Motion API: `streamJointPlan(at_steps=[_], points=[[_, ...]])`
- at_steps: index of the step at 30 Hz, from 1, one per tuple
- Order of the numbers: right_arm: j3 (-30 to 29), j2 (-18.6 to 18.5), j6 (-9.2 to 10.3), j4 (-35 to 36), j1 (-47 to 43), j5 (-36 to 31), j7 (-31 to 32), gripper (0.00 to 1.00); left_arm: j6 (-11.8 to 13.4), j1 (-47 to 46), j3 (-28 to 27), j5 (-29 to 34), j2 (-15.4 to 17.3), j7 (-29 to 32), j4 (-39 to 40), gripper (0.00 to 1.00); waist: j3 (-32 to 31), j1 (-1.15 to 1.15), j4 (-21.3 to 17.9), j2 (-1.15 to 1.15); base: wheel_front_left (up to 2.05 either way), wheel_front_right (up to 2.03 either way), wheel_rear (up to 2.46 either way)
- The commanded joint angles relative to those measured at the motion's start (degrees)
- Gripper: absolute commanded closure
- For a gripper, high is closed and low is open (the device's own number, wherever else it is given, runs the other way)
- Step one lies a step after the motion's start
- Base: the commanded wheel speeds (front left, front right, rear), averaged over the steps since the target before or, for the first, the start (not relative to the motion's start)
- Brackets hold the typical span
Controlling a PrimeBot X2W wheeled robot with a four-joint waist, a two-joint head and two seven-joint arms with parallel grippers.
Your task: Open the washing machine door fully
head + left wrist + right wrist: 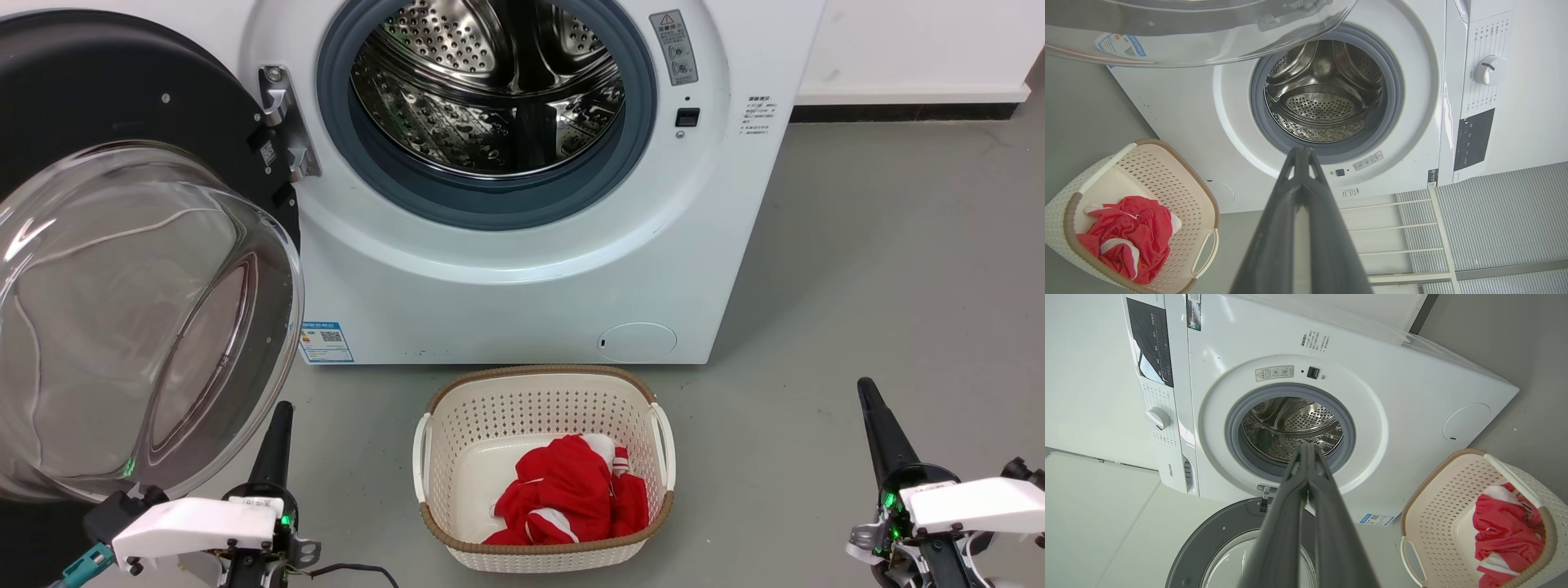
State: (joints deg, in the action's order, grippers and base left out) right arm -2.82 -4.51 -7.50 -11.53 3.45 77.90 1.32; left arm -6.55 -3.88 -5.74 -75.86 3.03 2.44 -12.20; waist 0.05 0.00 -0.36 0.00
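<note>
Cream perforated basket point(539, 404) on grey floor point(857, 286), red-and-white cloth point(571, 490) inside, steel drum point(490, 73), grey rubber ring point(490, 208)

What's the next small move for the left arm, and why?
Probably ease the left gripper back, clear of the door. The door looks swung wide to the left, the drum mouth is fully exposed, and the gripper is shut, empty, close beside the glass bowl. Whether the hinge has travel left, I cannot tell.

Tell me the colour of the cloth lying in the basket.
The cloth is red with white trim, clearest in the head view.
</note>
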Motion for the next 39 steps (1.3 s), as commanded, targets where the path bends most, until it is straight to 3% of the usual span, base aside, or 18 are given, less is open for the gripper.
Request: streamJointPlan(at_steps=[1, 39], points=[[-0.23, -0.22, 0.01, -0.12, 1.28, 1.78, 0.42, 1.00, -0.29, -1.34, -0.15, -1.70, 0.04, 0.52, 0.01, 1.00, 0.01, 0.00, 0.02, 0.00, 0.00, 0.00, 0.00], [-1.86, 0.31, 0.02, -2.51, 2.96, 16.15, 3.75, 1.00, -1.06, -2.63, -0.94, -16.59, -0.18, 4.31, -1.99, 1.00, 0.13, 0.00, 0.36, 0.00, 0.00, 0.00, 0.00]])
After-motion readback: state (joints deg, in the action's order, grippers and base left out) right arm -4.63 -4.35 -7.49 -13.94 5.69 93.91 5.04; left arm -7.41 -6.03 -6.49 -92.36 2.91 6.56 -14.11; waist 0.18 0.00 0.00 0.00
